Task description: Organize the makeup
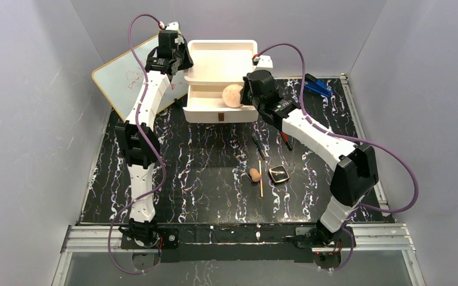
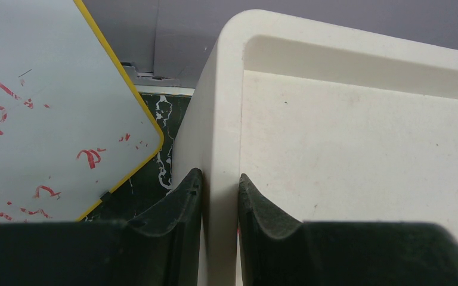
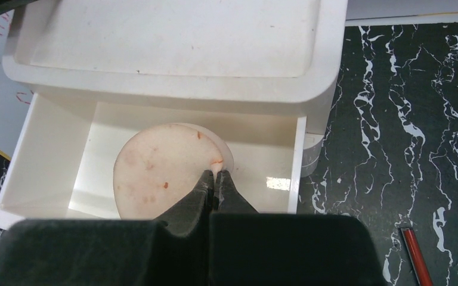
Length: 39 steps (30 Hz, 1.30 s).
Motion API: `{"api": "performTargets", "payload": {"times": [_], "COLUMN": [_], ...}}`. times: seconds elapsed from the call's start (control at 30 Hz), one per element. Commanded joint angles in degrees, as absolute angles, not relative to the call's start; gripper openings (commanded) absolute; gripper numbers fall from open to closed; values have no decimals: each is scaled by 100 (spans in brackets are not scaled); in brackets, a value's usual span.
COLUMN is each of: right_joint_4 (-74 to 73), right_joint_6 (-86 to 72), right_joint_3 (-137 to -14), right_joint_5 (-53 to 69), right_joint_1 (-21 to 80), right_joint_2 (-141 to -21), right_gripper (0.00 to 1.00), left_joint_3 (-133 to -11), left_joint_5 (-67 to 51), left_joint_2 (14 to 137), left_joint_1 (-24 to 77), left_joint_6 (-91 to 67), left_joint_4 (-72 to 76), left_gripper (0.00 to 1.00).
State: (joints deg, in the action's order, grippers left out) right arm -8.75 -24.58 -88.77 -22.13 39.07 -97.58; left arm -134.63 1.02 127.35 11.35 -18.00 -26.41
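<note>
**Operator:** Where are the grippers?

**Inspector:** Your right gripper point(image 3: 216, 174) is pressed together on the right edge of the round pinkish-tan disc point(image 3: 155, 173). It holds the disc inside the open lower drawer point(image 3: 48, 155) of the white drawer box point(image 3: 173, 36). The disc is tilted. I cannot tell whether it touches the drawer floor.

Your left gripper point(image 2: 219, 179) sits astride the box's left wall. One finger is outside and one is inside the top tray, and both are clamped against the wall.

**Operator:** And the rest of the makeup?

**Inspector:** From the top view, the box stands at 12 o'clock on the surface point(image 1: 203, 173). The other items lie loose at about 4 o'clock from centre:
- **Sponge and stick:** the tan egg-shaped sponge point(image 1: 254, 175) has the thin yellow stick point(image 1: 260, 179) just beside it at its 3 o'clock.
- **Compact:** the black gold-rimmed square compact point(image 1: 279, 174) is near the stick's 3 o'clock, apart from it.
- **Pencils:** one dark pencil point(image 1: 257, 145) lies at 12 o'clock of the sponge. The second pencil point(image 1: 285, 140) lies at 12 o'clock of the compact, partly under your right arm.

**Operator:** Anything else?

**Inspector:** A blue clip-like object point(image 1: 317, 86) lies at 2 o'clock. A whiteboard point(image 1: 125, 77) with red marks leans at 10 o'clock, beside the box.
</note>
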Motion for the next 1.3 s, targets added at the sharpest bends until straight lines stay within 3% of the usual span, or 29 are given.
{"api": "performTargets", "payload": {"times": [0.0,0.07,0.13,0.23,0.5,0.73,0.9,1.27], "right_joint_4": [-545,-522,-532,-565,-804,-1158,-1386,-2114], "right_joint_6": [-2376,-2339,-2292,-2209,-1924,-1557,-1272,-2261], "right_joint_3": [-8770,-8746,-8757,-8828,-9161,-9019,-8294,-6054], "right_joint_5": [-2298,-2296,-2271,-2260,-2322,-2655,-3482,-3501], "right_joint_1": [3933,3931,3930,3932,3930,4114,4792,5112], "right_joint_2": [-9754,-9772,-9786,-9799,-9601,-8656,-8015,-6676], "right_gripper": [1,6,24,41,45,44,45,50], "left_joint_3": [-13614,-13610,-13607,-13601,-13579,-13579,-13596,-13579], "left_joint_5": [0,0,0,0,0,0,0,0], "left_joint_2": [12717,12712,12708,12709,12678,12680,12712,12715], "left_joint_1": [1099,1098,1095,1106,1125,1142,1149,1194], "left_joint_6": [-2074,-2074,-2074,-2074,-2057,-2048,-2053,-2026], "left_joint_4": [-2445,-2448,-2446,-2436,-2434,-2429,-2432,-2434], "left_gripper": [0,0,0,0,0,0,0,0]}}
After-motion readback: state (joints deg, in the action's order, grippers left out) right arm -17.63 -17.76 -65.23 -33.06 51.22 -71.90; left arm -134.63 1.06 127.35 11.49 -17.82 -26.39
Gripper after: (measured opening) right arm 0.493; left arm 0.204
